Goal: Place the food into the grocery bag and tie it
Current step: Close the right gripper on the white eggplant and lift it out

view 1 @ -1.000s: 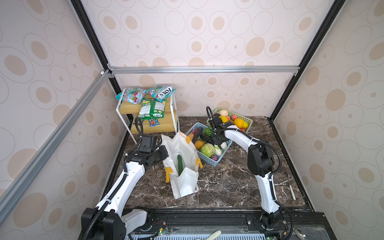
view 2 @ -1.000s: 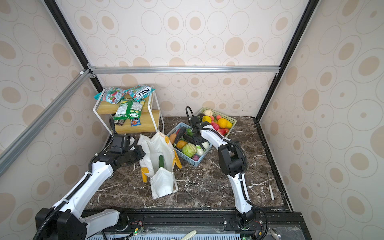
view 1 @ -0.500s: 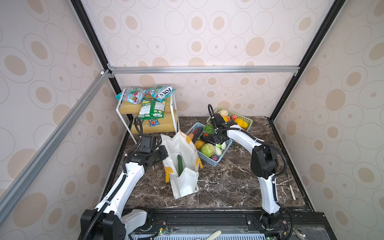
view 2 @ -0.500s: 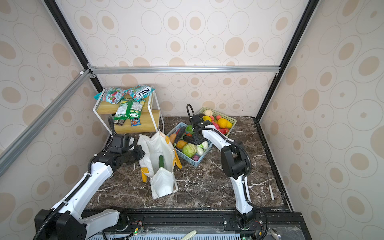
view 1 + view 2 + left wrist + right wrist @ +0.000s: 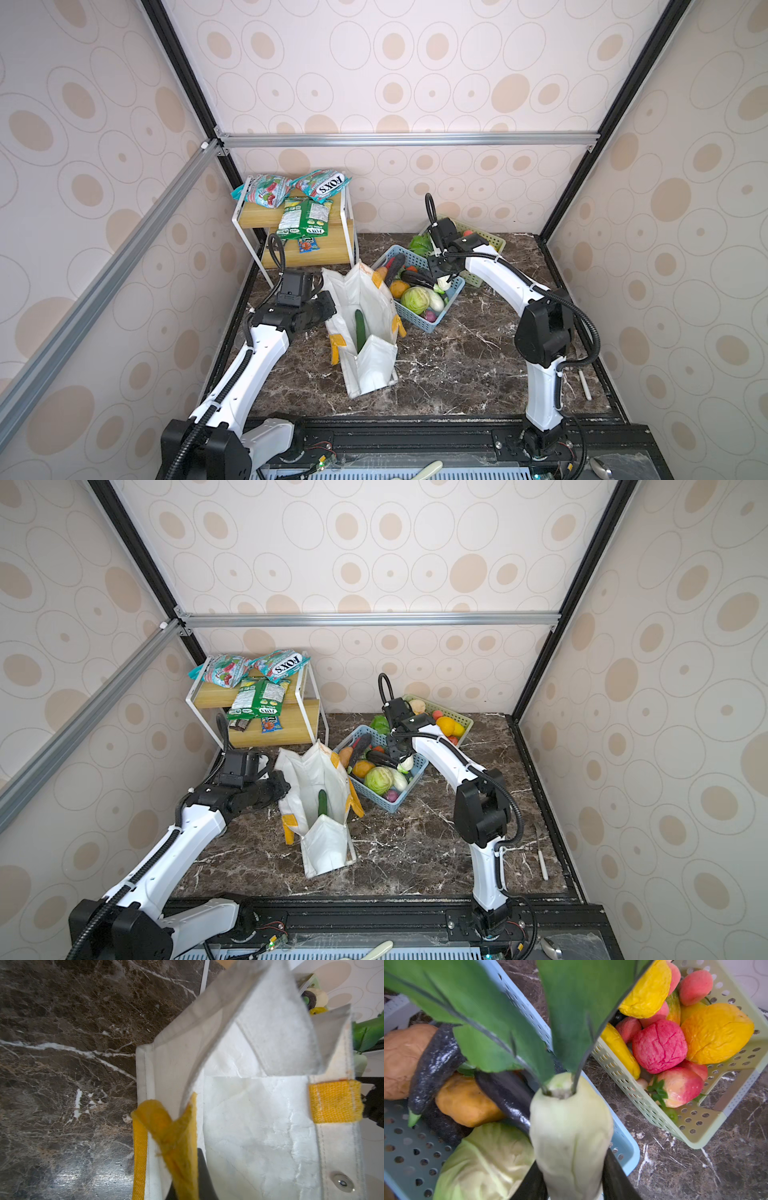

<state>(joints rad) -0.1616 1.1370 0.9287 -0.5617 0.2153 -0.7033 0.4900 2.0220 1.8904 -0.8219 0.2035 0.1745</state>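
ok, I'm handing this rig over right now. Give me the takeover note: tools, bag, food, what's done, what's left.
Left tool: shut on the rim of the grocery bag, holding its mouth open.
Right tool: shut on a white radish with green leaves, over the blue basket.
Done: one cucumber is in the bag.
Left: drop the radish in, move over everything in the blue basket and the green basket, then tie the bag.
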